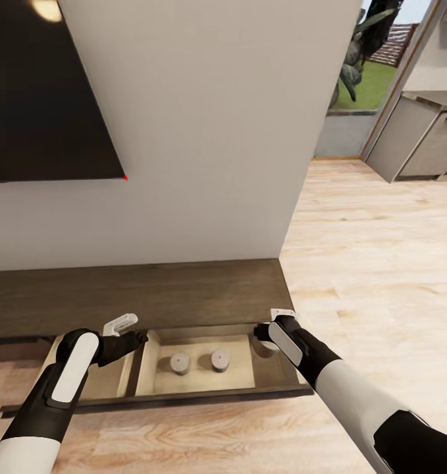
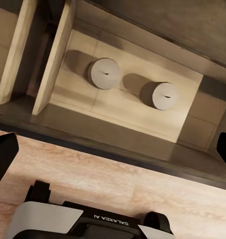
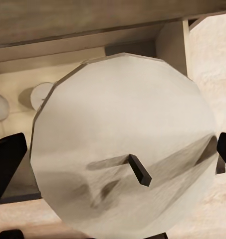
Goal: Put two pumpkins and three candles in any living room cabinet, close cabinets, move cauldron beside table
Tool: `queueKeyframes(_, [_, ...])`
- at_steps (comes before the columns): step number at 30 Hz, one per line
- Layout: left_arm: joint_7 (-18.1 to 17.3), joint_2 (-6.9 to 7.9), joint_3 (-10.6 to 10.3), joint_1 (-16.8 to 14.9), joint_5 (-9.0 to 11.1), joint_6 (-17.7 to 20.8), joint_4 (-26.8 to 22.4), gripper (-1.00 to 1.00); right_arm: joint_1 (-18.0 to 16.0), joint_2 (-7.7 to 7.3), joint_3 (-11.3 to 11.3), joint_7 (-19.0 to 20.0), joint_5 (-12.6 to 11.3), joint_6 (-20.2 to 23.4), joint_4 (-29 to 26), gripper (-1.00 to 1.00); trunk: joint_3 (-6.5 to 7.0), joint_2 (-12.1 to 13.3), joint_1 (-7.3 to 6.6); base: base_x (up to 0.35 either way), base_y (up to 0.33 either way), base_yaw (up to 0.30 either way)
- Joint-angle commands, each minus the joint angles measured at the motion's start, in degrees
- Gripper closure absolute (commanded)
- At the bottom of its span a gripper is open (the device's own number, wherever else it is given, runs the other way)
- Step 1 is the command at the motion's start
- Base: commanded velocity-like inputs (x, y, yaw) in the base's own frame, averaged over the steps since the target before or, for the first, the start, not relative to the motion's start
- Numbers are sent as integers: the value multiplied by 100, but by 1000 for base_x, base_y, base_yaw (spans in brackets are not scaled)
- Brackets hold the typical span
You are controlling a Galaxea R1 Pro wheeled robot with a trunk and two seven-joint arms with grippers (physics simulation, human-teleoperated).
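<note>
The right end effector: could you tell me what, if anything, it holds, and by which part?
The right end effector holds a candle, a finger on either side of its round body; its wick end faces the wrist camera.

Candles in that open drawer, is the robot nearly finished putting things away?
Partly. Two candles already stand in the cabinet's pulled-out drawer. The right gripper holds a third candle over the drawer's right end, apparently about to set it down. The left gripper hovers over the drawer. Left to do: the drawer must be closed; the pumpkins and cauldron still need handling.
</note>
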Motion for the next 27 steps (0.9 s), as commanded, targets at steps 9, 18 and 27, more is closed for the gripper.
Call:
queueKeyframes(9, [48,2,1,-3,66,15,-6,-100,-6,-1,33,-54,-57,5,-7,100,-5,-4,3,95,0,0])
queueKeyframes(18, [47,1,11,-3,73,15,-130,-100,-6,-10,37,-54,-50,-6,-7,100,-5,-4,3,10,0,0])
queueKeyframes(27, [47,7,43,-3,90,34,-195,-100,-6,-23,39,-54,-51,-13,-7,100,-131,-285,157,0,0,0])
